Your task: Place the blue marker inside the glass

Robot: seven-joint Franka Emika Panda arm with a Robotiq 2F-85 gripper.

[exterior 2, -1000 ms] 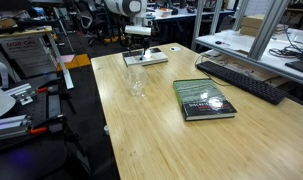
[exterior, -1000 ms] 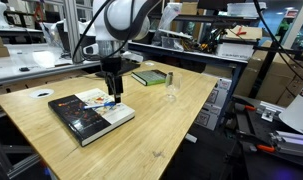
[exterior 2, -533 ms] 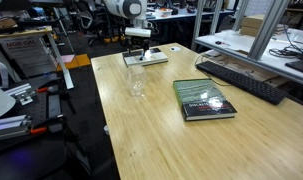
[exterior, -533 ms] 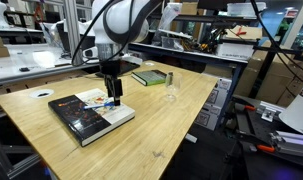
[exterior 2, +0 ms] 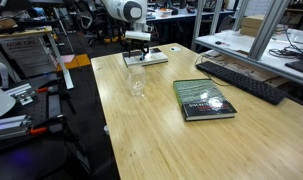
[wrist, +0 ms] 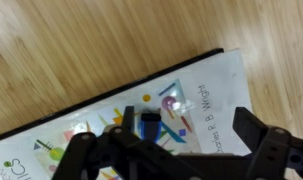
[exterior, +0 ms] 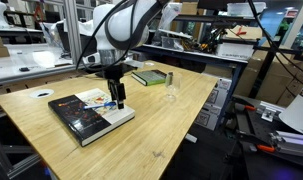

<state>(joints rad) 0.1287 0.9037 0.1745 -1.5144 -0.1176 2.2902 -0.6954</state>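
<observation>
The blue marker (wrist: 149,127), a short blue stick with a dark end, lies on a white book (wrist: 206,95) with coloured shapes on its cover. My gripper (wrist: 171,160) hangs open just above that book, its dark fingers (wrist: 263,150) either side of the marker, which is nearer the left one. Nothing is held. In both exterior views the gripper (exterior: 117,101) (exterior 2: 138,50) is over the white book (exterior: 95,98). The clear glass (exterior: 171,91) (exterior 2: 137,80) stands upright and empty on the wooden table (exterior: 181,130), well apart from the gripper.
The white book's cover is partly dark. A green book (exterior: 147,77) (exterior 2: 204,99) lies beyond the glass. Benches, cables and shelving surround the table (exterior 2: 161,145).
The gripper has come down a little toward the white book, still open. The marker, the glass and the books have not moved.
</observation>
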